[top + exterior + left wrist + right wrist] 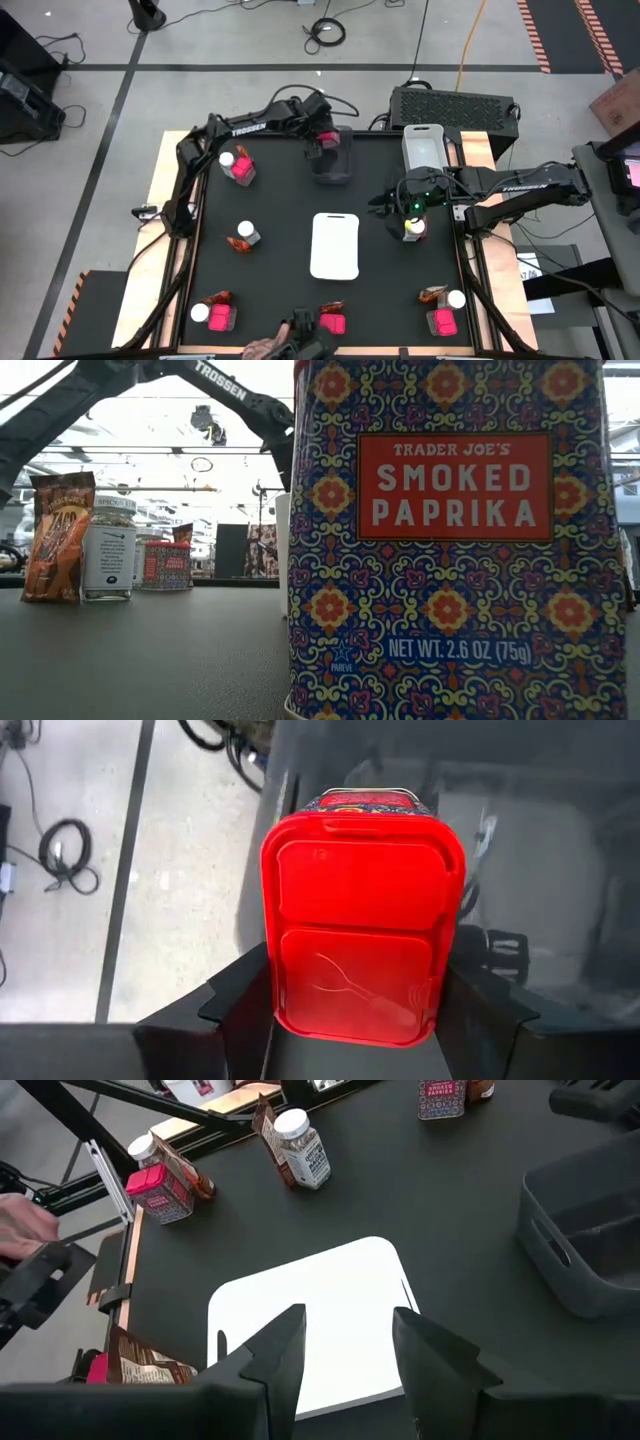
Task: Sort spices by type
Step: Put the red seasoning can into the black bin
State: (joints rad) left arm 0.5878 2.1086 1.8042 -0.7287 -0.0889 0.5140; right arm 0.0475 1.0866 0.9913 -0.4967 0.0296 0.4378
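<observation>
Looking down on the black worktop (270, 270), the biggest pieces on it are two bins at the far edge, a dark grey bin (335, 160) and a paler grey bin (424, 148) to its right, then the flat white tray (335, 246) near the middle. Over the dark grey bin hangs the left end effector (325, 142), its fingers (230, 1005) clamped on a blue-patterned spice box (362, 925) with a red lid. To the right of the tray the right end effector (345, 1350) sits low above the worktop with its fingers narrowly parted and nothing between them. Spices lie in small clusters: a red-lidded box with a white-capped jar (228, 160) at the far left; a jar and a red-orange packet (240, 243) left of the tray; a box, jar and packet at the near left; a red-lidded box (333, 323) at the near edge; and a box (442, 322), jar and packet at the near right. A person's hand (262, 349) shows at the near edge
</observation>
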